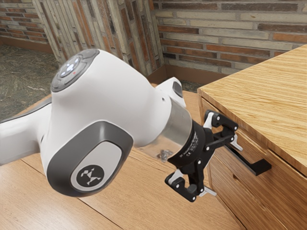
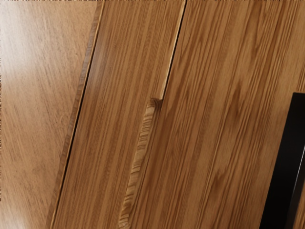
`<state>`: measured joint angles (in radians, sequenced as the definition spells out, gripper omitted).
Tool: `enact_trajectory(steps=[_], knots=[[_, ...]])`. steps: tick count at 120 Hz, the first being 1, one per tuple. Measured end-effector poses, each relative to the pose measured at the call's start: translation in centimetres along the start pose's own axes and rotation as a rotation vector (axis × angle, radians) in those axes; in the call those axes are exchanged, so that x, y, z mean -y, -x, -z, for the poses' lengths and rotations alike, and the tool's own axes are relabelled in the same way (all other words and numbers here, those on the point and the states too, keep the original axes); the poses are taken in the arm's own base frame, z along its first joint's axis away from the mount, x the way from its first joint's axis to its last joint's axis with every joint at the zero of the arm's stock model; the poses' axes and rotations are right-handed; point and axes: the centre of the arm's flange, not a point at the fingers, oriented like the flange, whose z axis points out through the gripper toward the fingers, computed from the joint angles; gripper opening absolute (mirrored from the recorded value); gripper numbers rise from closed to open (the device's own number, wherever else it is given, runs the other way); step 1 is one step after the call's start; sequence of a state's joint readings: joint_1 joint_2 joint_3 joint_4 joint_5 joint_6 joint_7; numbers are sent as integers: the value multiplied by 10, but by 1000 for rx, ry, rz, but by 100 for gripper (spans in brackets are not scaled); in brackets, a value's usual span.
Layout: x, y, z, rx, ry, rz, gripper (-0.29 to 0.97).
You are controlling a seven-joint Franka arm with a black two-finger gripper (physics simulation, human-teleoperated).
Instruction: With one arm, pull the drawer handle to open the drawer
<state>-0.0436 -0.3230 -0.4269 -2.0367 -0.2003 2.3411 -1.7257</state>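
Gripper (image 1: pixel 222 167): our fingers stand wide apart, holding nothing; we face the drawer front (image 1: pixel 254 199)
Drawer handle (image 1: pixel 253 163): a black bar on the drawer front; just beside our upper finger, toward the exterior view's right; not gripped
Cabinet top (image 1: pixel 268 96): light wood, above the drawer front

Soft, even light falls from above: the cabinet top (image 1: pixel 268 91) is bright, the drawer front (image 1: pixel 249 189) shaded, the white arm (image 1: pixel 115 105) gently highlighted. In the wrist view a pale sheen lies on the wood panel (image 2: pixel 24 62).
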Motion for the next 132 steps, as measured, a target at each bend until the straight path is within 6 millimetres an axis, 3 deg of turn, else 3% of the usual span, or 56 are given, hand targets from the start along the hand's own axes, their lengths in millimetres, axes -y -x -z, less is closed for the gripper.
enact_trajectory(steps=[74, 132], knots=[[23, 4, 9, -20, 12, -1, 68], [59, 2, 27, -44, 50, -11, 68]])
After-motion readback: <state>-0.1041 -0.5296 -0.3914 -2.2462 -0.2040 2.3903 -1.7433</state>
